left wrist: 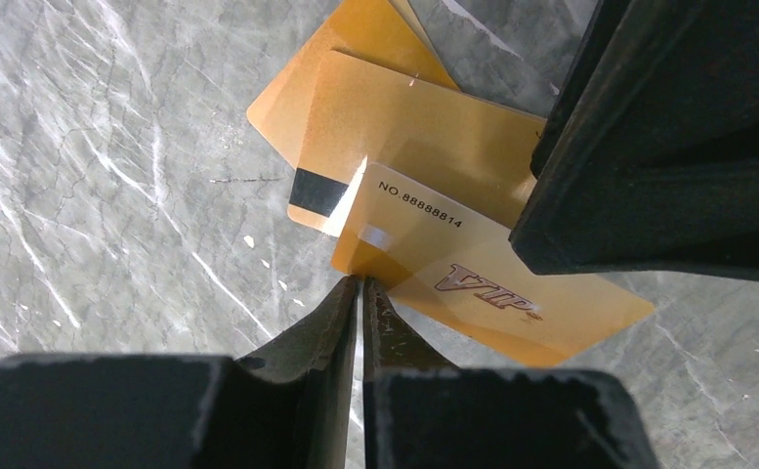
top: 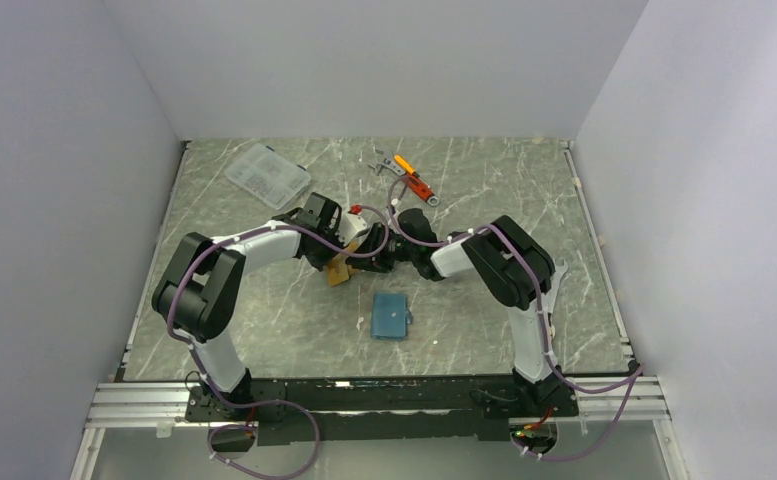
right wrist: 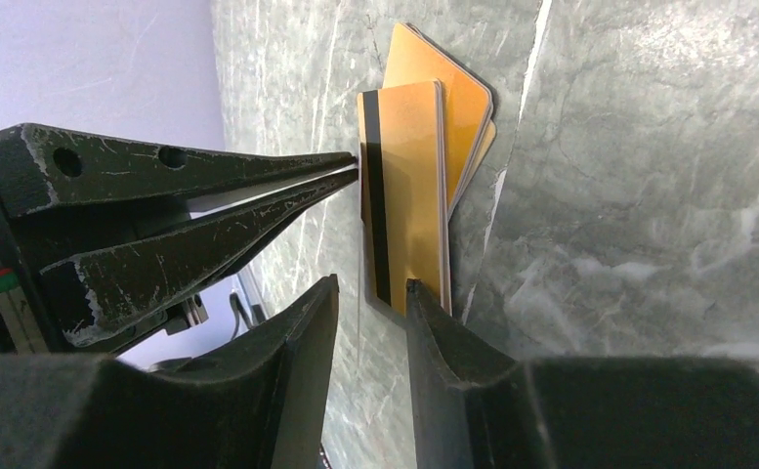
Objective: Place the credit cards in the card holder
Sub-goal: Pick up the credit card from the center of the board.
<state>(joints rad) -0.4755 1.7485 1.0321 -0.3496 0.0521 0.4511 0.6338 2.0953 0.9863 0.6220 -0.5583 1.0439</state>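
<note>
Risks, left first: my left gripper point(left wrist: 360, 285) is pressed together on just the corner of the VIP card point(left wrist: 473, 283). It's a thin bite, so the card could pivot or slip out on a lift. It also overlaps the striped card point(left wrist: 414, 117), which may drag along. My right gripper point(right wrist: 370, 298) has its jaws part spread and crowds the left one; they could bump or shove the stack across the bench point(left wrist: 111, 195).

Positions: the VIP card's corner sits between my left fingertips, the rest sticking out over the pile. The striped card's near end lies at my right gripper's gap, not pinched. The card holder point(top: 391, 315) lies shut, well apart, nearer the bases.
</note>
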